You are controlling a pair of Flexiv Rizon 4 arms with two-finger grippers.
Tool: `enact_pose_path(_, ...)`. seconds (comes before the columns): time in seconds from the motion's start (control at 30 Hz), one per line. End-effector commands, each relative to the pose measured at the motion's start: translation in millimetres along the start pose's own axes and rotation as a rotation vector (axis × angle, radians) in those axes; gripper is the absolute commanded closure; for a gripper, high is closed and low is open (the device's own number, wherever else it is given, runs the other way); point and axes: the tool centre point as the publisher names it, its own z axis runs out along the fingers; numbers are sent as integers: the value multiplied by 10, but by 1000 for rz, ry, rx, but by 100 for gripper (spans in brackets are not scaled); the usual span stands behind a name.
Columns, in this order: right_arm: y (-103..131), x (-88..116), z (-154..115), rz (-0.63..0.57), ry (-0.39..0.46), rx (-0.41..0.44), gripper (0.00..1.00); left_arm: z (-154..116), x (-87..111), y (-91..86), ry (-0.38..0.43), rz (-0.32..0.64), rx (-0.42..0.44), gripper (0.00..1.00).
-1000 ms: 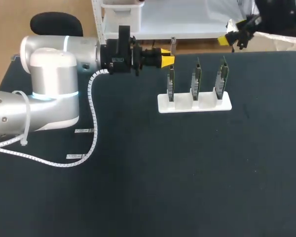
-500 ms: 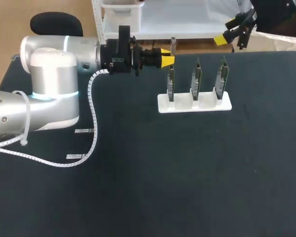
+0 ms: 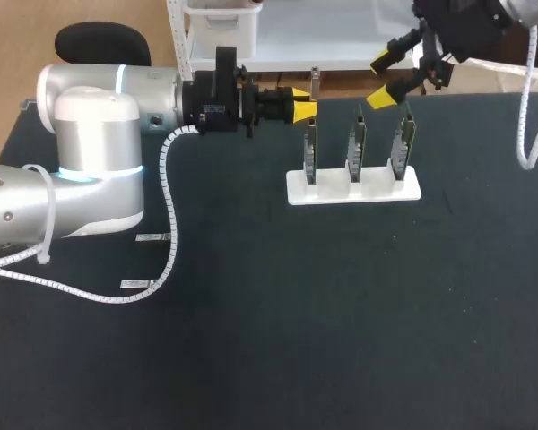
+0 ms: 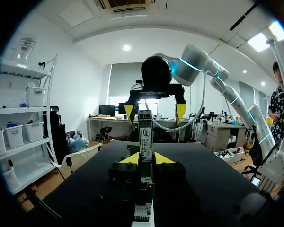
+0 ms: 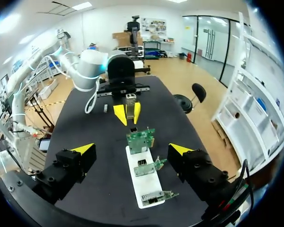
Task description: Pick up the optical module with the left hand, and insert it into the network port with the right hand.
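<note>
My left gripper [image 3: 305,109] is shut on the optical module [image 3: 315,82], a thin silver bar held upright above the left end of the white holder [image 3: 354,186]. Three green network boards stand in that holder, the nearest [image 3: 311,148] right under the module. In the left wrist view the module [image 4: 146,139] sits between the left gripper's [image 4: 146,160] yellow tips. My right gripper [image 3: 386,78] hangs open above the holder's far side, empty. In the right wrist view the right gripper [image 5: 131,149] straddles the boards [image 5: 141,138], with the left gripper [image 5: 126,113] and module [image 5: 129,103] beyond them.
Two small white labels [image 3: 152,237] lie on the black table near the left arm's base. The left arm's white cable [image 3: 170,224] loops across that area. The right arm's cable [image 3: 529,107] hangs at the far right. The table's front half is bare black surface.
My right gripper has swung in from beyond the table's far right edge, leftward and down, to above the boards. The left arm and module have stayed still.
</note>
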Motion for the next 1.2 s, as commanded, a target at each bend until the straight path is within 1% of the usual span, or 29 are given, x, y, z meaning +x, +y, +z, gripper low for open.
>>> enact_pose_path(0.03,-66,-49,3,-13,-16,-65,0,4,13,5,-4,3,0,100)
enact_pose_path(0.2,-114,-154,21,-21,-54,-90,0,4,13,5,-4,3,0,100)
enact_pose_path(0.23,-123,-183,19,-14,-74,-108,0,4,13,5,-4,3,0,100)
enact_pose_path(0.4,-156,-313,48,-3,-120,-165,0,4,13,5,-4,3,0,100)
enact_pose_path(0.53,-89,-375,134,-36,-110,-177,0,4,13,5,-4,3,0,100)
enact_pose_path(0.7,26,-400,214,-45,-107,-207,0,4,13,5,-4,3,0,100)
enact_pose_path(0.77,59,-414,240,-41,-112,-205,0,4,13,5,-4,3,0,100)
enact_pose_path(0.87,83,-437,267,-31,-125,-195,0,4,13,5,-4,3,0,100)
enact_pose_path(1.0,92,-484,273,-16,-147,-203,0,4,13,5,-4,3,0,100)
enact_pose_path(1.2,147,-516,326,-34,-134,-212,0,4,13,5,-4,3,0,100)
